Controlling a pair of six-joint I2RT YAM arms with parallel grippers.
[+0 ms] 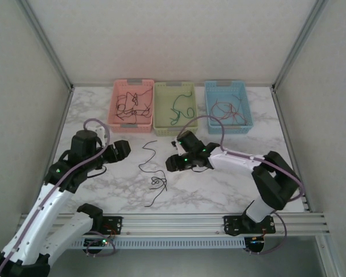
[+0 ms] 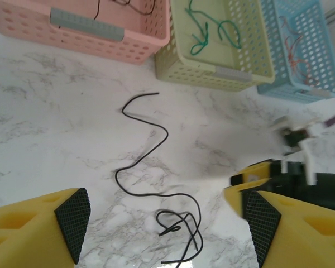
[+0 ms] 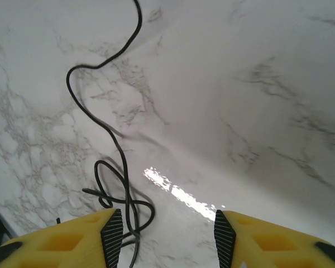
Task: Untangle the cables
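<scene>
Left claw (image 2: 167,226) and right claw (image 3: 164,234) gape — one cable tangle (image 1: 157,183), three baskets (image 1: 130,128) (image 1: 172,131) (image 1: 229,128).

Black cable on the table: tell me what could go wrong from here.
1. The black cable is far thinner than the fingers of the right gripper, which is open, and it lies flat on the marble table, so a pinch may slip off it.
2. Closing across the knot could catch several loops and pull it tighter.
3. The left gripper, also open, frames the same knot, so the two arms might collide.
</scene>
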